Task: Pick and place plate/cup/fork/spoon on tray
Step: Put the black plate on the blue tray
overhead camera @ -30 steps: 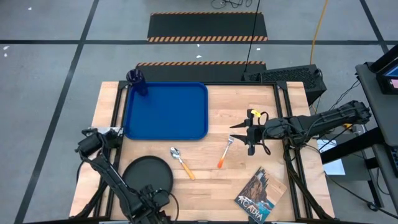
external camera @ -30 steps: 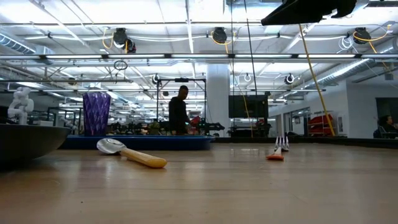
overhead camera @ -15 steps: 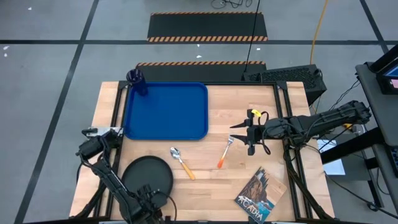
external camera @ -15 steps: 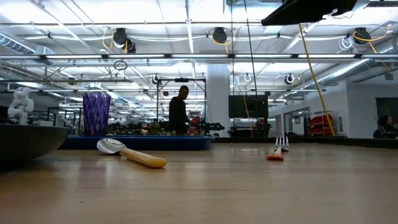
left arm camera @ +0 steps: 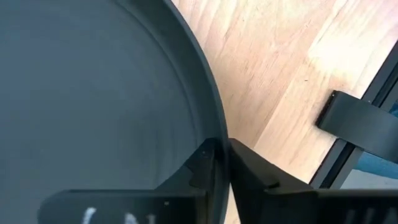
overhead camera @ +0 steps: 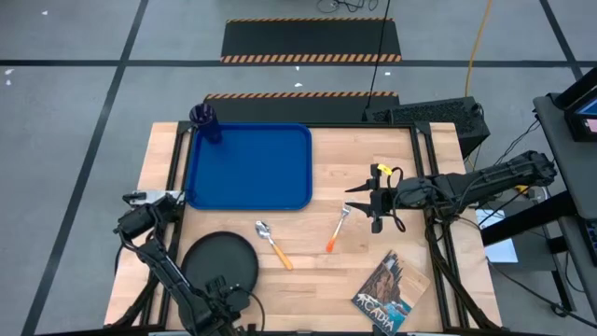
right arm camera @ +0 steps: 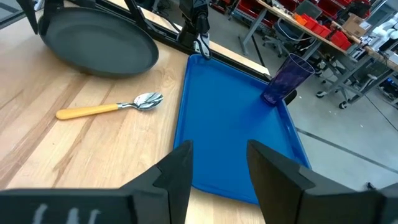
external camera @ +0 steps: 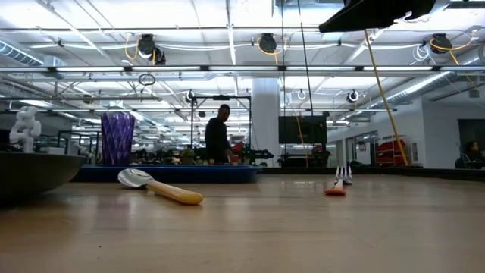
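The black plate (overhead camera: 221, 261) lies flat on the table near its front left; my left gripper (left arm camera: 221, 149) is shut on its rim. The blue tray (overhead camera: 250, 166) sits at the far left, with the purple cup (overhead camera: 205, 119) upright at its far left corner. The yellow-handled spoon (overhead camera: 273, 244) and the orange-handled fork (overhead camera: 338, 230) lie on the wood between plate and right arm. My right gripper (overhead camera: 359, 196) hovers open just right of the fork, nothing between its fingers (right arm camera: 180, 168). My left gripper (overhead camera: 227, 294) pinches the plate's raised rim (left arm camera: 210, 134) on the plate's near side, one finger inside the rim and one outside. The fingers come from above, pointing down. The plate lies level on the table.
A book (overhead camera: 390, 294) lies at the table's near right corner. The table's dark frame bar (left arm camera: 354, 121) runs close beside the plate. Bare wood lies between the tray and the right arm.
My left gripper has shifted slightly toward the table's left edge at the plate's near rim. The plate, spoon, fork and cup lie where they were.
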